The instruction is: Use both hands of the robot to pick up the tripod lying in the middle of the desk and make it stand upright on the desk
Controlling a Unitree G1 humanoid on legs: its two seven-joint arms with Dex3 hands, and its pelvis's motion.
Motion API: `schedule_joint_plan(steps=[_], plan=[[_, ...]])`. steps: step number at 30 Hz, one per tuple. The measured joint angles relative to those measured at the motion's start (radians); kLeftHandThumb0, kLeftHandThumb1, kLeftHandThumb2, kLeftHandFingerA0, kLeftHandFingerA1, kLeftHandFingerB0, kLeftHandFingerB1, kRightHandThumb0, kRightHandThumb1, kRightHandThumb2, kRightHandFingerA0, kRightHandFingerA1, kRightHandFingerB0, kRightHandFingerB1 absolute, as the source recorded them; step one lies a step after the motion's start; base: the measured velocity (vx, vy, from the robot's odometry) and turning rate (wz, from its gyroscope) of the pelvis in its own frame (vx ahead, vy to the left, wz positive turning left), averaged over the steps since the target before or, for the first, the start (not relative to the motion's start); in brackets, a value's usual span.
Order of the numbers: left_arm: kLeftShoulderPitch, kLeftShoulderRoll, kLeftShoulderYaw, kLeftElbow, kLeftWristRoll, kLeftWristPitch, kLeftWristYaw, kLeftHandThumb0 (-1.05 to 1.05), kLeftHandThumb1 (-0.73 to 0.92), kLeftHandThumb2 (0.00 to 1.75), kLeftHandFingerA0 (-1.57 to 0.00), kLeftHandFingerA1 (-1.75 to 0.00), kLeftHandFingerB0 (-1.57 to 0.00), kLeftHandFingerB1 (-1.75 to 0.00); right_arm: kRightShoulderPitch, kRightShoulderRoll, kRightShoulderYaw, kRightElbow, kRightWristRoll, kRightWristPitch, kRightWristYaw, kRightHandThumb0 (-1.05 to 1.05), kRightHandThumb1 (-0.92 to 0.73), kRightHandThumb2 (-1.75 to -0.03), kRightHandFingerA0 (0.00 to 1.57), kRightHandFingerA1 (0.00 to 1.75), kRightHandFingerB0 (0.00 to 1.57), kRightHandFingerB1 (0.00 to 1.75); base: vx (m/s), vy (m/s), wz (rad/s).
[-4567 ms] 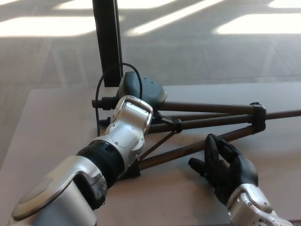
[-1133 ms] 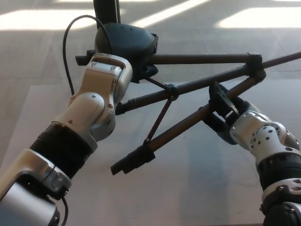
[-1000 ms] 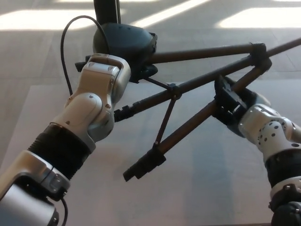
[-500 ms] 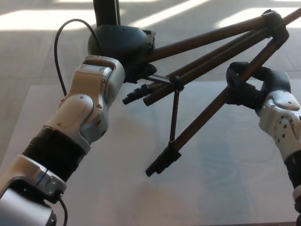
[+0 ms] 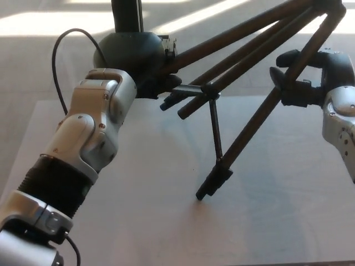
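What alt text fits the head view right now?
Both robot hands hold a dark tripod tilted above a pale desk, one leg foot near the surface. The right hand grips that leg; the left hand holds another leg.

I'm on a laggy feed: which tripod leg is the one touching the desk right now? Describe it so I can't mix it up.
Start at the pale desk and find the tripod held tilted above it. The leg touching down runs from the right hand down-left to a black foot mid-desk. Unlike the other two legs, whose ends hang in the air, it meets the desk, and a thin brace joins it.
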Motion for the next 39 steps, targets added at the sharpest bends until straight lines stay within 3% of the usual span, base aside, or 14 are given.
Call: schedule_joint_plan(steps=[4, 5, 6, 7, 9, 13, 14, 17, 20, 23, 29, 31, 33, 39], plan=[[0.0, 0.0, 0.024, 0.007, -0.017, -0.004, 0.0, -0.26, 0.67, 0.84, -0.82, -1.5, -0.72, -0.91, -0.055, -0.029, 0.053, 0.012, -0.022, -0.013, 0.011, -0.18, -0.47, -1.16, 0.86, 1.74, 0.84, 1.39, 0.0, 0.0, 0.0], [0.0, 0.0, 0.03, 0.009, -0.022, -0.006, 0.0, -0.23, 0.65, 0.81, -0.87, -1.67, -0.67, -1.28, -0.067, -0.035, 0.066, 0.014, -0.028, -0.016, 0.014, -0.31, -0.52, -1.1, 1.15, 1.33, 0.97, 1.19, 0.0, 0.0, 0.0], [0.0, 0.0, 0.036, 0.012, -0.027, -0.007, 0.0, -0.22, 0.58, 0.86, -0.88, -1.75, -0.72, -1.63, -0.077, -0.04, 0.077, 0.016, -0.032, -0.018, 0.017, -0.21, -0.42, -1.23, 0.89, 1.74, 0.82, 1.43, 0.0, 0.0, 0.0], [0.0, -0.001, 0.042, 0.014, -0.032, -0.009, 0.001, -0.2, 0.58, 0.87, -0.96, -1.68, -0.73, -1.35, -0.089, -0.047, 0.091, 0.019, -0.036, -0.021, 0.021, -0.27, -0.42, -1.18, 1.18, 1.38, 0.97, 1.22, 0.0, 0.0, 0.0], [0.003, -0.002, 0.057, 0.014, -0.042, -0.011, 0.001, -0.25, 0.61, 0.84, -0.87, -1.74, -0.74, -1.48, -0.114, -0.057, 0.116, 0.024, -0.043, -0.021, 0.027, -0.2, -0.38, -1.28, 0.88, 1.75, 0.86, 1.37, 0.0, 0.0, 0.0], [0.015, -0.008, 0.098, 0.007, -0.067, -0.011, 0.003, -0.22, 0.61, 0.81, -0.92, -1.73, -0.8, -1.44, -0.169, -0.076, 0.165, 0.027, -0.061, -0.021, 0.044, -0.2, -0.33, -1.38, 0.92, 1.73, 0.88, 1.4, 0.0, 0.0, 0.0], [0.021, -0.011, 0.11, 0.003, -0.072, -0.011, 0.004, -0.27, 0.65, 0.78, -0.8, -1.29, -0.75, -1.08, -0.181, -0.081, 0.178, 0.027, -0.066, -0.021, 0.05, -0.26, -0.37, -1.17, 1.0, 1.48, 0.93, 1.05, 0.0, 0.0, 0.0], [0.043, -0.019, 0.137, -0.015, -0.087, -0.011, 0.006, -0.3, 0.72, 0.73, -0.83, -0.93, -0.73, -0.77, -0.217, -0.094, 0.213, 0.027, -0.079, -0.021, 0.065, -0.21, -0.4, -1.25, 0.9, 1.58, 0.92, 1.14, 0.0, 0.0, 0.0], [0.071, -0.033, 0.162, -0.03, -0.1, -0.011, 0.012, -0.3, 0.59, 0.93, -0.87, -1.5, -0.82, -1.21, -0.248, -0.104, 0.249, 0.027, -0.099, -0.021, 0.085, -0.22, -0.43, -1.22, 0.94, 1.58, 0.92, 1.06, 0.0, 0.0, 0.0], [0.108, -0.061, 0.19, -0.057, -0.112, -0.001, 0.015, -0.3, 0.69, 0.77, -0.74, -1.05, -0.66, -0.74, -0.264, -0.116, 0.281, 0.026, -0.117, -0.021, 0.103, -0.28, -0.42, -1.12, 1.08, 1.5, 0.92, 0.99, 0.0, 0.0, 0.0], [0.224, -0.152, 0.237, -0.13, -0.132, 0.034, 0.026, -0.31, 0.63, 0.87, -0.79, -1.65, -0.7, -1.16, -0.272, -0.141, 0.346, 0.006, -0.162, -0.018, 0.146, -0.21, -0.45, -1.23, 0.94, 1.62, 0.9, 1.21, 0.0, 0.0, 0.0], [0.275, -0.195, 0.252, -0.159, -0.142, 0.051, 0.034, -0.29, 0.64, 0.87, -0.71, -1.55, -0.62, -1.08, -0.272, -0.149, 0.372, -0.006, -0.184, -0.014, 0.169, -0.21, -0.49, -1.14, 0.91, 1.66, 0.86, 1.29, 0.0, 0.0, 0.0], [0.319, -0.231, 0.262, -0.188, -0.147, 0.067, 0.043, -0.28, 0.58, 0.99, -0.7, -1.62, -0.59, -1.18, -0.271, -0.152, 0.389, -0.022, -0.198, -0.008, 0.188, -0.21, -0.52, -1.04, 0.93, 1.49, 0.89, 0.84, 0.0, 0.0, 0.0], [0.456, -0.328, 0.281, -0.277, -0.159, 0.116, 0.073, -0.3, 0.63, 0.92, -0.75, -1.63, -0.56, -1.14, -0.243, -0.165, 0.427, -0.105, -0.247, 0.005, 0.233, -0.17, -0.43, -1.17, 0.87, 1.55, 0.89, 1.16, 0.0, 0.0, 0.0]])
